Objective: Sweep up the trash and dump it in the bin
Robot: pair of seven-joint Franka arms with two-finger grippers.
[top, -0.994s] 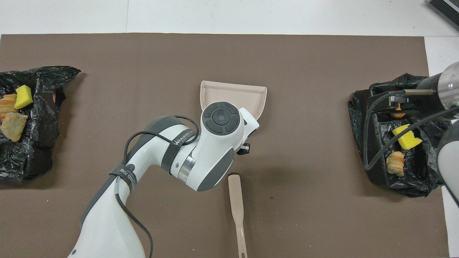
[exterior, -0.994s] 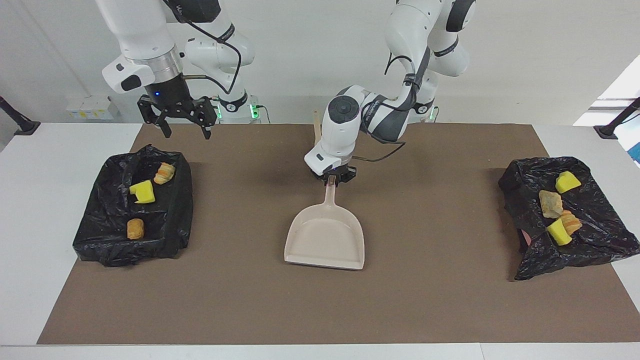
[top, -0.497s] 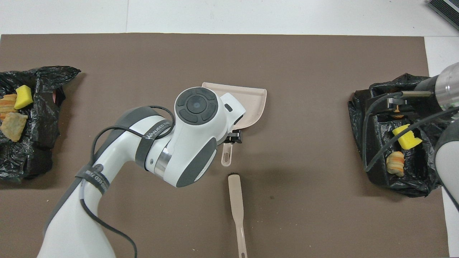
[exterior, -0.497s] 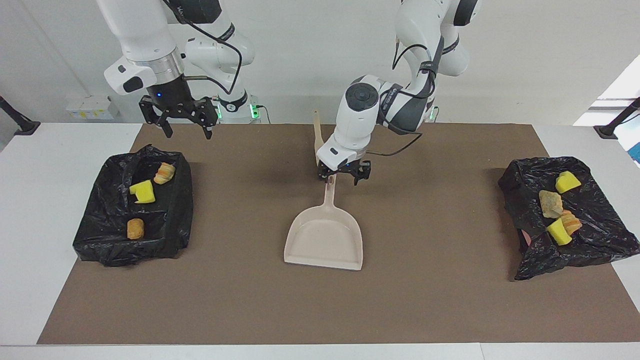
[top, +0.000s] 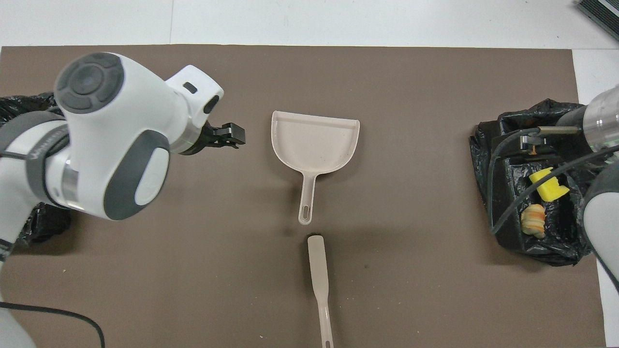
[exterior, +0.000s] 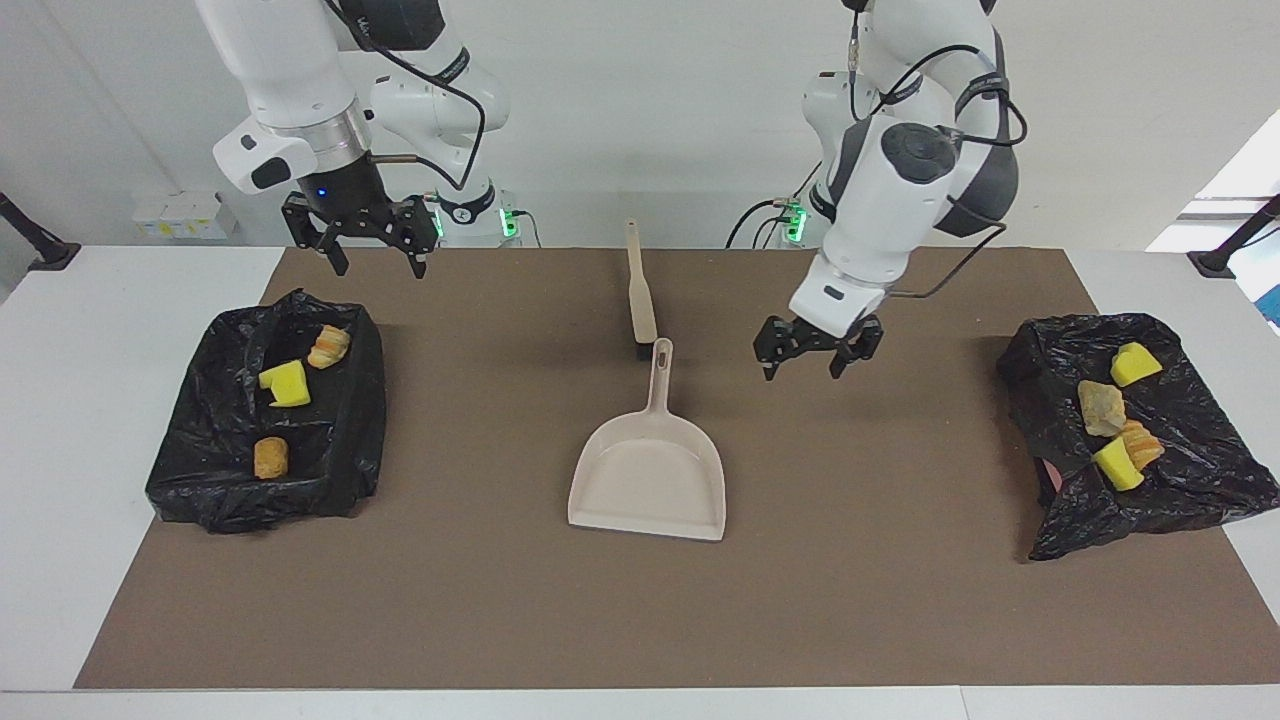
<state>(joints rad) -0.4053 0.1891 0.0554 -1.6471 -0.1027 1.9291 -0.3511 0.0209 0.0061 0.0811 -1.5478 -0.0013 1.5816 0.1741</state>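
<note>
Yellow foam and tan bready trash (exterior: 288, 385) fills black bags (exterior: 200, 470).

We see a white table (exterior: 60, 420) under a brown mat (exterior: 850, 600); on the mat lie a beige dustpan (exterior: 650, 480), a brush (exterior: 640, 300) and two black-bagged bins (exterior: 270, 430) (exterior: 1180, 470), one at each end.

Beige dustpan (exterior: 648, 470) lies flat at frame centre; trash (exterior: 285, 385) sits in black bags at both sides; both grippers hang open above the tabletop (exterior: 640, 610).
</note>
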